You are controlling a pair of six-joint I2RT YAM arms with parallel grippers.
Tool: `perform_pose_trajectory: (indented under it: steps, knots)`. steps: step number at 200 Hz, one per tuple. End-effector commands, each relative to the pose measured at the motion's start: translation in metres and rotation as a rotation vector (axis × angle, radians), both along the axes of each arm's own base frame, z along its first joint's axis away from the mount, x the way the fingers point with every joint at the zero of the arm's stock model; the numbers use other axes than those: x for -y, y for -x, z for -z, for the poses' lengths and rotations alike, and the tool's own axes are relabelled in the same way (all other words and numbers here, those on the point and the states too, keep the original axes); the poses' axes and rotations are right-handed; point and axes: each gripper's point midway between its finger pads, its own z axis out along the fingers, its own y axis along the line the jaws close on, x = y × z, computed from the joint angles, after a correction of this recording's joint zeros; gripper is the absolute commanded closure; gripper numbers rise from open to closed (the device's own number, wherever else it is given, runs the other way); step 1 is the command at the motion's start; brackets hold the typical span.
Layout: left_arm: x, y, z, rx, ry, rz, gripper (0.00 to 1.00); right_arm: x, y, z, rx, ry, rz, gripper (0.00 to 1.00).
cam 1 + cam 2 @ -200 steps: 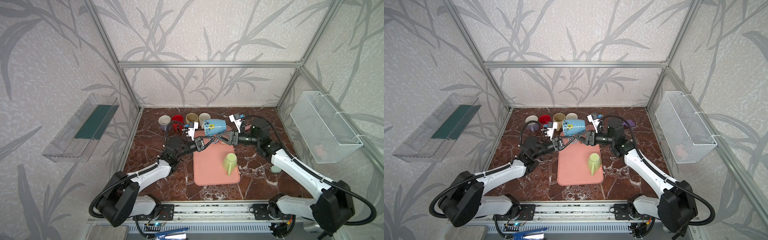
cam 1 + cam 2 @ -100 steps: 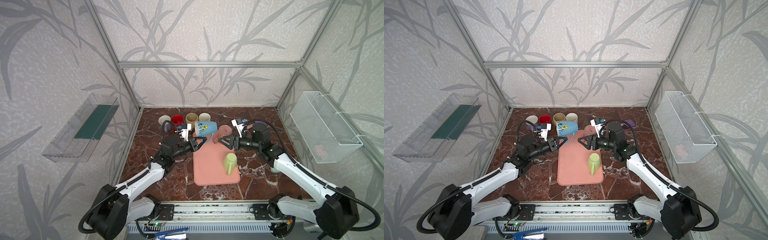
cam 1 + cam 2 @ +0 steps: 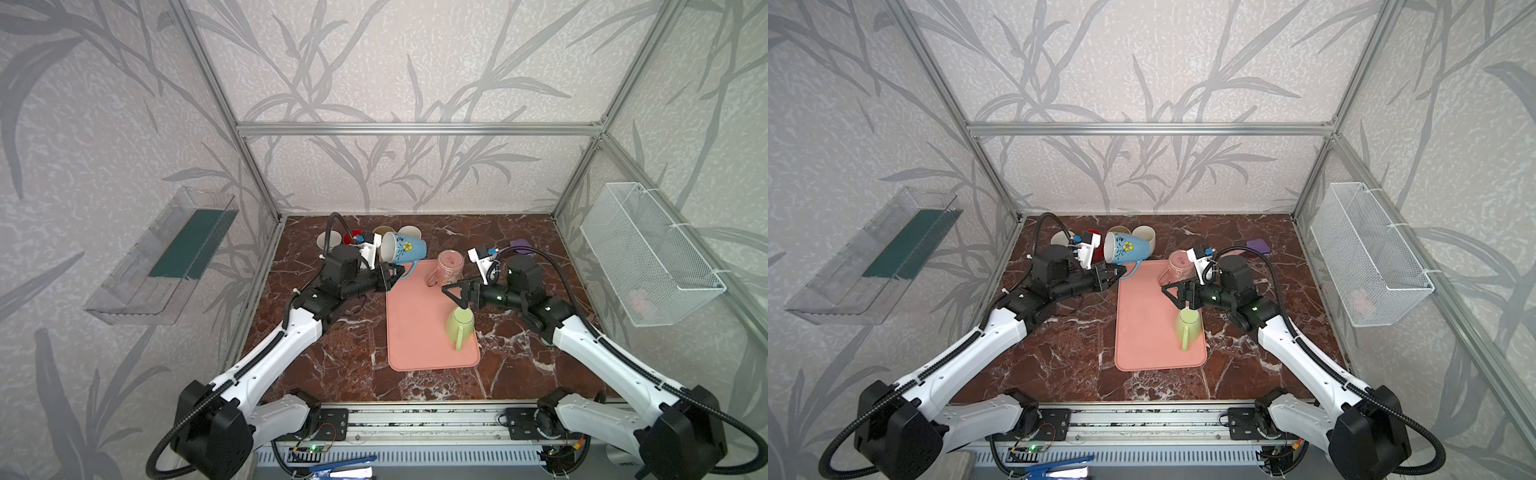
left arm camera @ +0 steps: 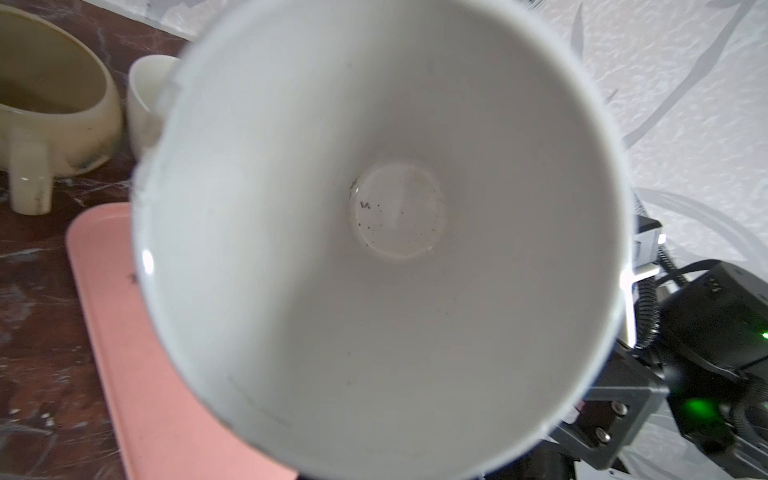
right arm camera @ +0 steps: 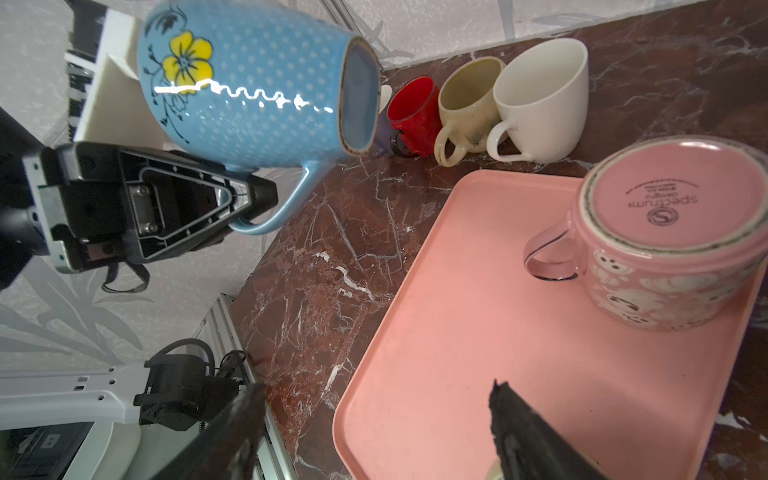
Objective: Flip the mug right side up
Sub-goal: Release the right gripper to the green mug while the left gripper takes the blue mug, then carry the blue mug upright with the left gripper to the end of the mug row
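Left side: my left gripper [image 3: 394, 275] is pinched tight on the handle of the blue mug [image 3: 405, 249]. The mug is held off the table, tipped on its side, with its mouth facing my left wrist. It sits by the far left corner of the pink tray [image 3: 415, 332], in front of the row of upright cups [image 5: 469, 99].

Middle: the pink mug [image 3: 449, 265] stands base-up on the tray's far right corner.

Right side: my right gripper [image 3: 456, 291] is spread wide, holding nothing, over the green mug [image 3: 460, 324].
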Motion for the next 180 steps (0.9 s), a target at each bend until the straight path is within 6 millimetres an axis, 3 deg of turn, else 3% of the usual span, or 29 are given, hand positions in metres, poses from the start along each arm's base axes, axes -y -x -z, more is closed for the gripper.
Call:
perform_pose_trajectory:
  steps: [1, 34, 115, 180]
  knots:
    - [-0.009, -0.012, -0.011, 0.052, -0.131, -0.013, 1.0, 0.009, 0.001, 0.008, 0.007, 0.045, 0.033, 0.12]
    - [-0.016, -0.032, -0.005, 0.008, -0.27, -0.049, 1.0, 0.013, 0.003, 0.015, 0.004, 0.067, 0.04, 0.0]
    - [-0.009, -0.08, -0.01, -0.031, -0.46, -0.046, 1.0, 0.022, 0.004, 0.029, 0.001, 0.108, 0.079, 0.01]
    - [0.005, -0.113, 0.004, -0.064, -0.633, -0.003, 1.0, 0.021, 0.004, 0.032, -0.008, 0.1, 0.076, 0.01]
